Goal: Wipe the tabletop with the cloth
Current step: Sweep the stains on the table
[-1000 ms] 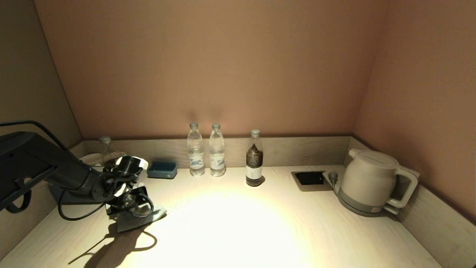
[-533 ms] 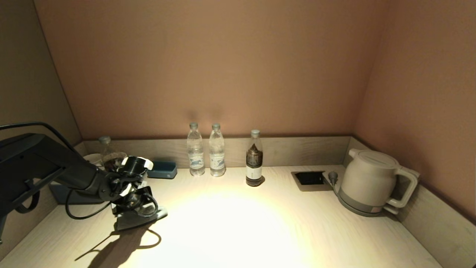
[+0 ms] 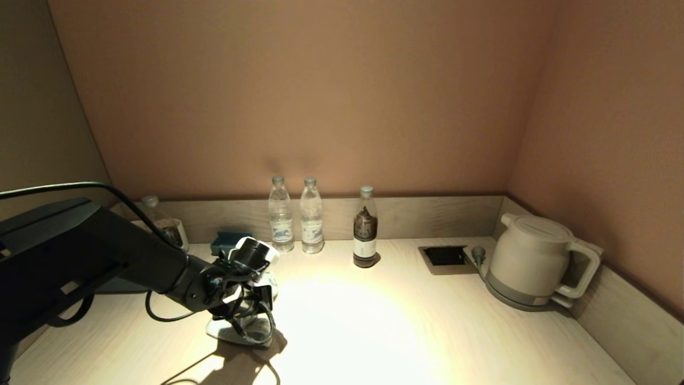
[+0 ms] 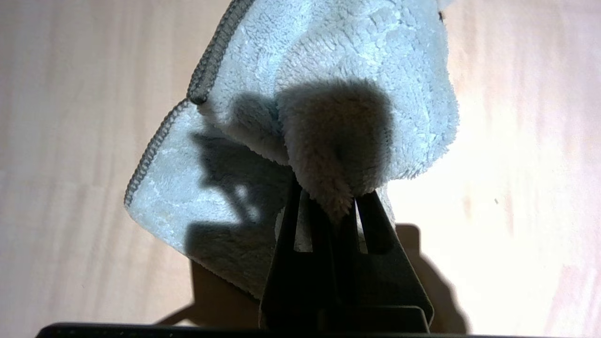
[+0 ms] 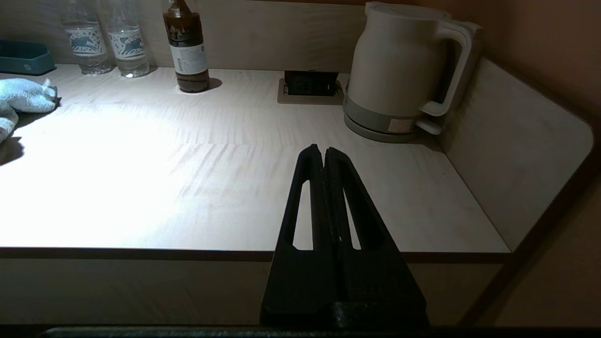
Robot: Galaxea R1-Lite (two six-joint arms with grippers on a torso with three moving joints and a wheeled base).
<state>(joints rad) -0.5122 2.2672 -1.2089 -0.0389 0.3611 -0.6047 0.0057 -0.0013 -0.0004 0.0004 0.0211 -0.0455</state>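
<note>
A pale blue fluffy cloth (image 4: 328,89) lies bunched on the light wooden tabletop (image 3: 374,331) at the left centre, seen in the head view (image 3: 224,331) and at the edge of the right wrist view (image 5: 21,96). My left gripper (image 4: 328,202) is shut on a fold of the cloth and presses it down on the table; in the head view it sits at the arm's end (image 3: 248,315). My right gripper (image 5: 324,152) is shut and empty, held off the table's front edge, out of the head view.
Two clear water bottles (image 3: 280,222) (image 3: 311,222) and a dark bottle (image 3: 366,235) stand at the back wall. A blue tray (image 3: 227,240) and a cup (image 3: 171,232) are back left. A white kettle (image 3: 534,262) and a recessed socket (image 3: 444,255) are at the right.
My left gripper has dragged the cloth to the right across the tabletop, from the left edge towards the middle. The blue tray behind it now shows less.
</note>
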